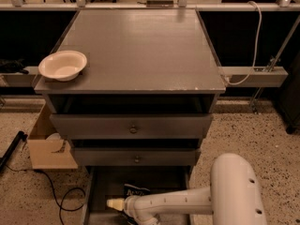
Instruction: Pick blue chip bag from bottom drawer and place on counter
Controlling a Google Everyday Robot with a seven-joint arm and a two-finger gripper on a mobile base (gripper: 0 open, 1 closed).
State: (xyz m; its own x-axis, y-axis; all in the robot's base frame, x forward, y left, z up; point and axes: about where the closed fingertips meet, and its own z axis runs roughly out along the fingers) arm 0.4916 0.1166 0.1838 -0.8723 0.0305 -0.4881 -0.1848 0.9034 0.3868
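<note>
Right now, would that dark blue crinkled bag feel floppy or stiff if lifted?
Likely floppy and light: the dark blue crinkled chip bag looks creased, lying in the grey bottom drawer. It may crumple or slip. The tool sits close beside it.

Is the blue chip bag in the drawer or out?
In. The crinkled navy-blue bag lies inside the open grey bottom drawer, with the pincer low beside it.

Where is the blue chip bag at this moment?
The blue chip bag lies in the open bottom drawer, at the bottom centre of the camera view, just behind the robot's arm; the end effector sits close beside it.
</note>
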